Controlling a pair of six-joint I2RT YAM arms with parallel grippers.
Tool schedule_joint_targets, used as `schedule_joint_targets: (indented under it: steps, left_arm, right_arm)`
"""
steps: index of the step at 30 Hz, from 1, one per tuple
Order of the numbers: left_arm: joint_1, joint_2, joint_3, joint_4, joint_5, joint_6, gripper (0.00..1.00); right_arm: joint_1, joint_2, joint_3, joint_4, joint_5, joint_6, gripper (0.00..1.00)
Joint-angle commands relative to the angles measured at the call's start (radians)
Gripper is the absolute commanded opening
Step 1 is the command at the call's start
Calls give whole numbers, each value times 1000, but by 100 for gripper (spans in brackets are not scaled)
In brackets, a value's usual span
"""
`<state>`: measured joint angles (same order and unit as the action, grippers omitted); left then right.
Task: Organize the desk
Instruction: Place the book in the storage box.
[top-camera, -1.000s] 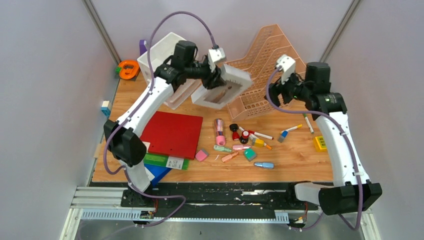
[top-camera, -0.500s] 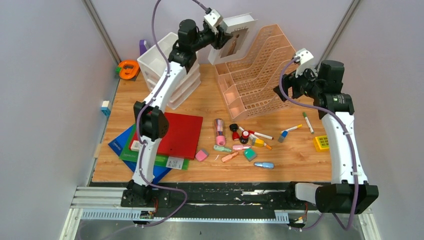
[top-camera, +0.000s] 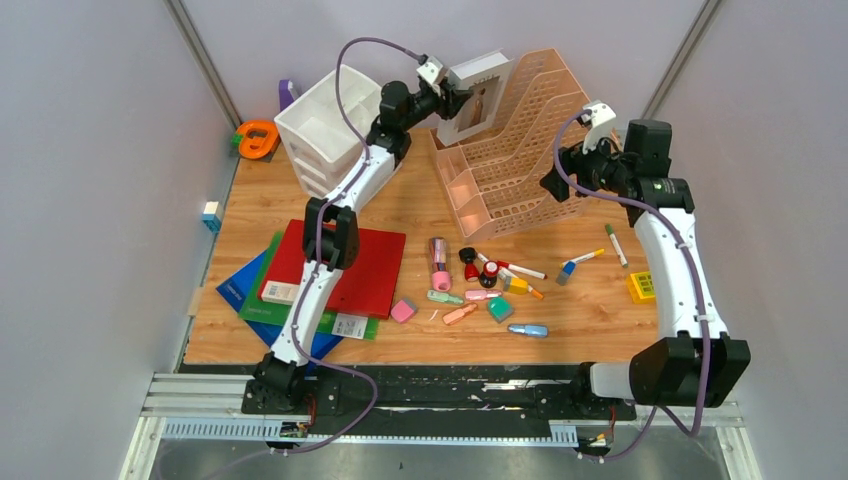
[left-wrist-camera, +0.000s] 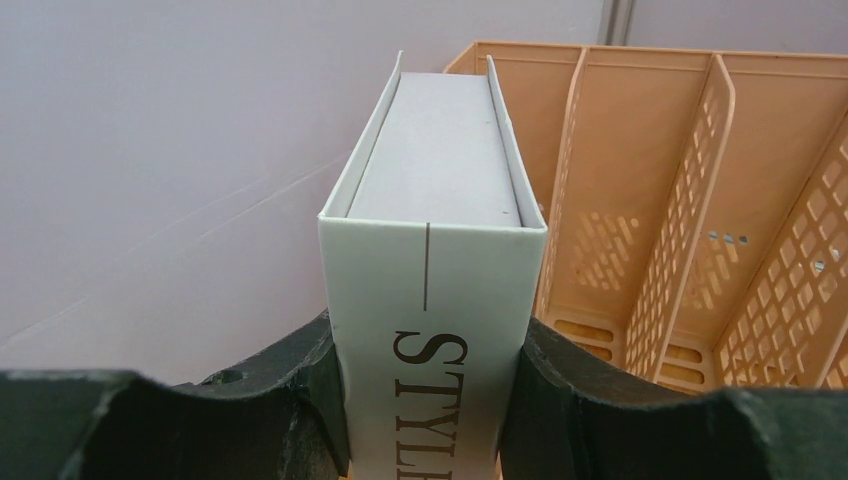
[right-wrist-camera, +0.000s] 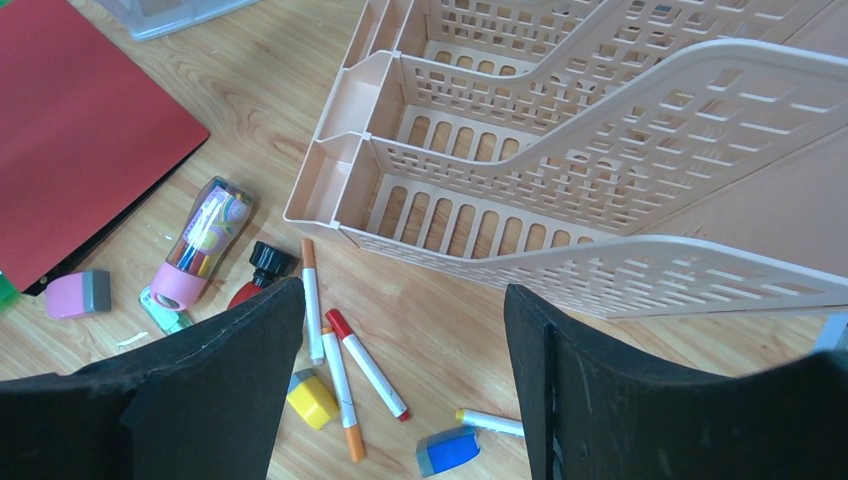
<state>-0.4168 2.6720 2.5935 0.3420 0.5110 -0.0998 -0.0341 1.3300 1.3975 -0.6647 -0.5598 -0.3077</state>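
1. Your left gripper (left-wrist-camera: 430, 385) was clamped on a white book (left-wrist-camera: 437, 190), with one finger on each cover and the spine lettering "STYLE" facing the wrist camera
2. You held the book tilted and clear of the table (top-camera: 590, 320), at the far-left end of the peach rack (top-camera: 520, 140) and just beside its leftmost slot; I could not tell whether book and rack touched
3. Your right gripper (right-wrist-camera: 405, 340) stood wide and empty, hovering over the rack's near right corner with loose markers (right-wrist-camera: 365, 365) below it
4. The table filled the space between the grey walls, with the black rail (top-camera: 450, 385) along its near edge by the arm bases
5. White drawers (top-camera: 325, 125) stood at the far left, and a red folder (top-camera: 345, 268) lay flat at the near left
6. The markers, a pink pen case (top-camera: 438, 262) and a pink eraser (top-camera: 403, 310) lay scattered mid-table in front of the rack, while a yellow block (top-camera: 641, 286) sat near the right edge
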Motion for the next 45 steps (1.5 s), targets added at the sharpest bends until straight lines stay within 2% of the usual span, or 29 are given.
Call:
schedule_joint_targets:
  steps: [1, 12, 22, 32, 45]
  left_arm:
    - [3, -5, 65, 178, 53, -64, 0]
    - [0, 1, 69, 233, 142, -93, 0]
    - [-16, 76, 120, 244, 181, -84, 0]
    - [-37, 150, 148, 240, 162, -32, 0]
    - [-66, 212, 182, 290, 69, -13, 0]
  right_arm:
    - [-4, 4, -12, 39, -8, 11, 73]
    - [-15, 36, -24, 40, -22, -2, 73]
    - [-20, 55, -25, 41, -27, -2, 73]
    - [-20, 77, -32, 40, -23, 3, 73]
    - [-20, 113, -24, 39, -37, 14, 72]
